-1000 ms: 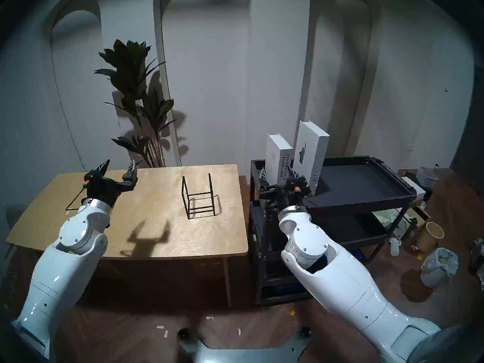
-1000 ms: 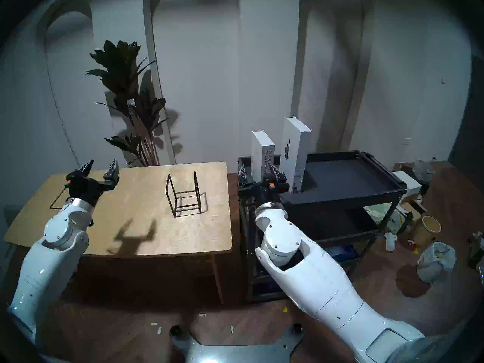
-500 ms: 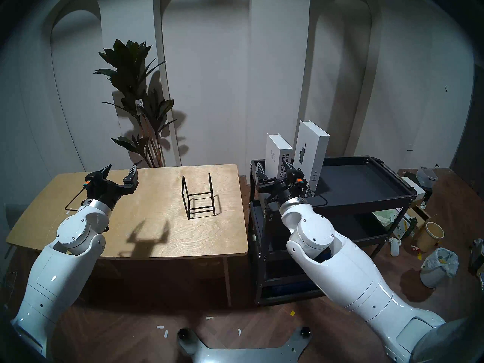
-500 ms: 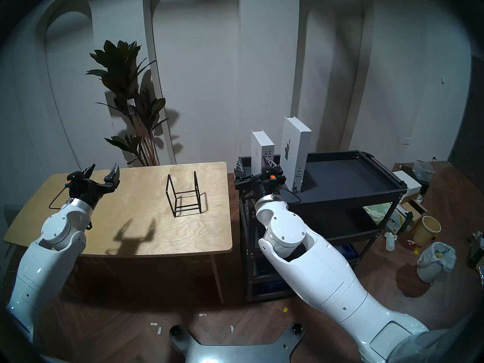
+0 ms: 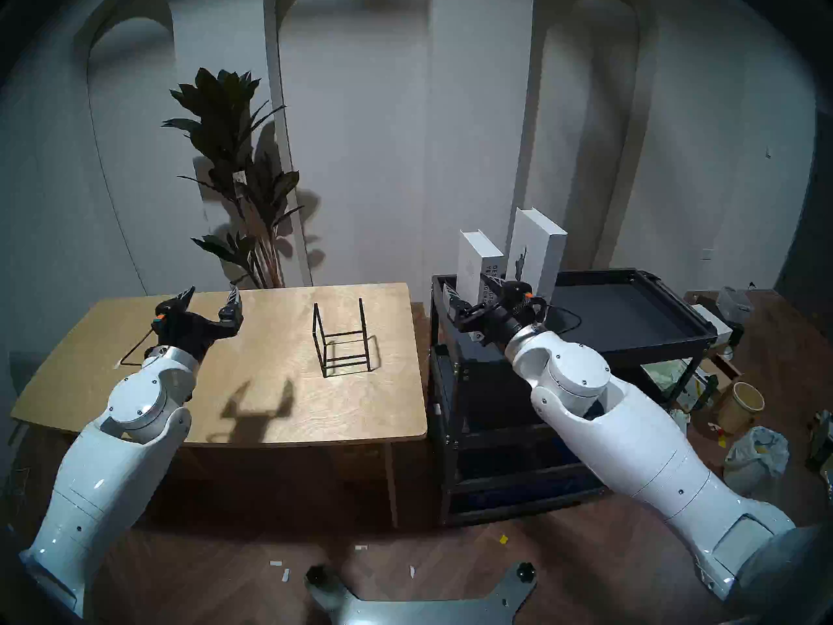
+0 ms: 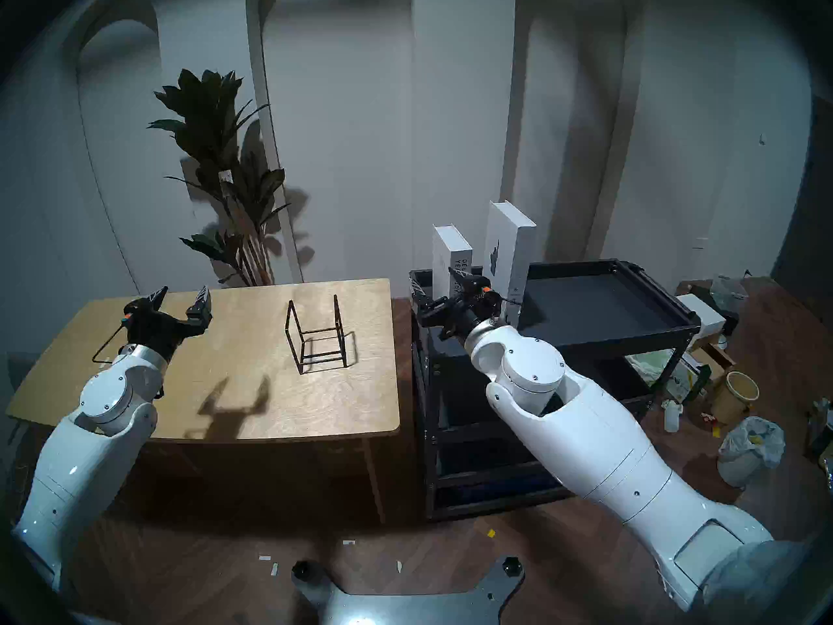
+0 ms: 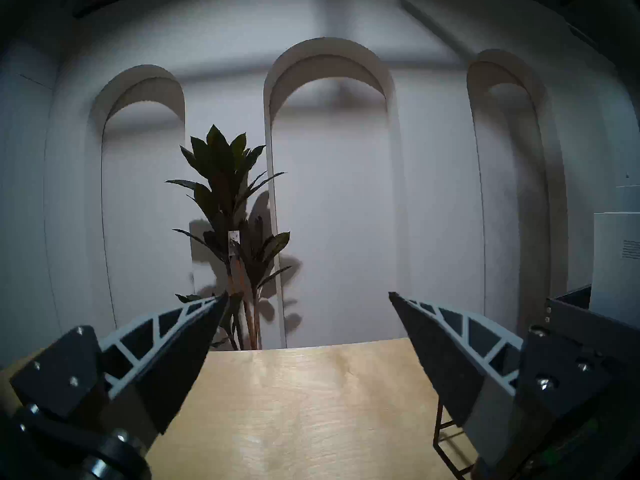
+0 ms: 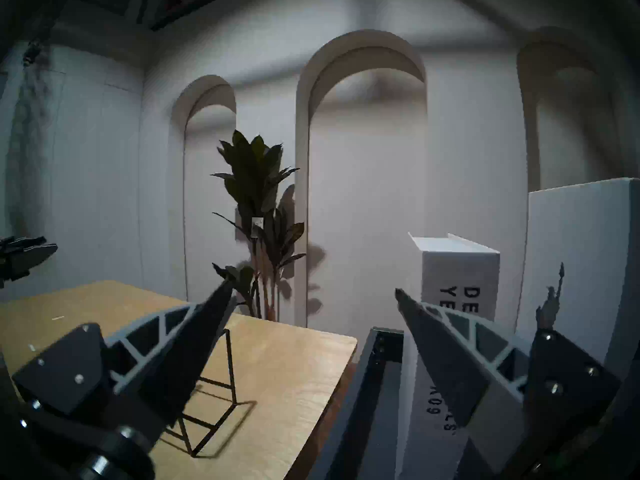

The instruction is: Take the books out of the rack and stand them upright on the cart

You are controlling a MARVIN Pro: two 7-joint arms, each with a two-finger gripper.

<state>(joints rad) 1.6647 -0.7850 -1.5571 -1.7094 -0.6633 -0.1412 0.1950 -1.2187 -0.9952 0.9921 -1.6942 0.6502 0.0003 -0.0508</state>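
Observation:
Two white books stand upright at the back left corner of the black cart (image 5: 631,313): the shorter one (image 5: 478,261) with a lettered spine, and to its right the taller one (image 5: 538,249) with a dark statue picture. The black wire rack (image 5: 342,340) stands empty on the wooden table (image 5: 252,385). My right gripper (image 5: 466,286) hovers open and empty just in front of the shorter book (image 8: 457,271), over the cart's left rim (image 8: 377,365). My left gripper (image 5: 212,295) is open and empty above the table's left part, well left of the rack.
A tall dark plant (image 5: 239,168) stands behind the table against the wall. On the floor right of the cart lie a lined bin (image 5: 752,461), a paper tub (image 5: 739,407), bottles and boxes. My base plate (image 5: 419,597) is at the bottom.
My right arm's elbow has swung right and its wrist has turned left; the gripper has crept up and back toward the shorter book. The left gripper has stayed nearly in place. Books and rack have not moved.

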